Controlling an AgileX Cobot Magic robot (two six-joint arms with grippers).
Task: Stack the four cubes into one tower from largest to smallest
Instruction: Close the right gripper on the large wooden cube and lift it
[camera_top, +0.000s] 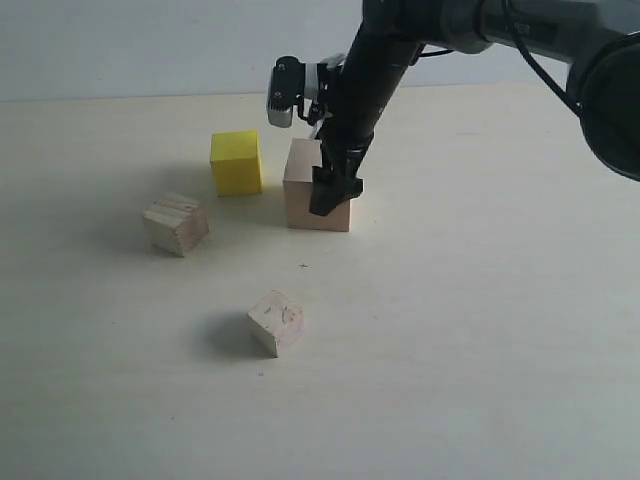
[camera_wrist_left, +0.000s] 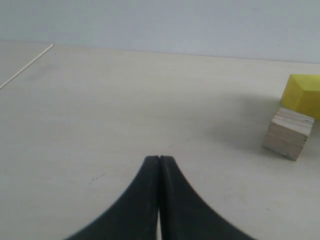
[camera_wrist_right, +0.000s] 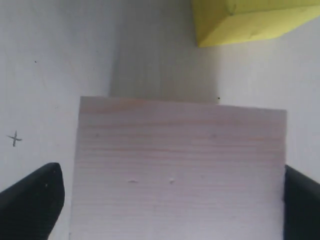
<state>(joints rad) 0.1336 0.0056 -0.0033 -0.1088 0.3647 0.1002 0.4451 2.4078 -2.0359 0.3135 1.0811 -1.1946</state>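
Observation:
The large pale wooden cube (camera_top: 300, 198) (camera_wrist_right: 180, 150) rests on the table near the middle back. My right gripper (camera_top: 335, 195) (camera_wrist_right: 172, 175) is lowered over it, open, with one finger on each side; a narrow gap shows beside one finger (camera_wrist_right: 45, 190). Just left of the big cube stands the bright yellow cube (camera_top: 236, 162) (camera_wrist_right: 250, 20) (camera_wrist_left: 302, 92). A smaller bare wooden cube (camera_top: 176, 223) (camera_wrist_left: 289, 132) lies further left. In front sits the smallest cube (camera_top: 277, 322), marked with a knot. The left gripper (camera_wrist_left: 160, 159) is shut on nothing, well above the table, and does not show in the exterior view.
The pale tabletop (camera_top: 480, 330) runs back to a light wall (camera_top: 120, 50). A small cross mark (camera_top: 303, 266) (camera_wrist_right: 15, 138) lies on the table in front of the large cube. The right arm (camera_top: 420, 30) comes in from the upper right.

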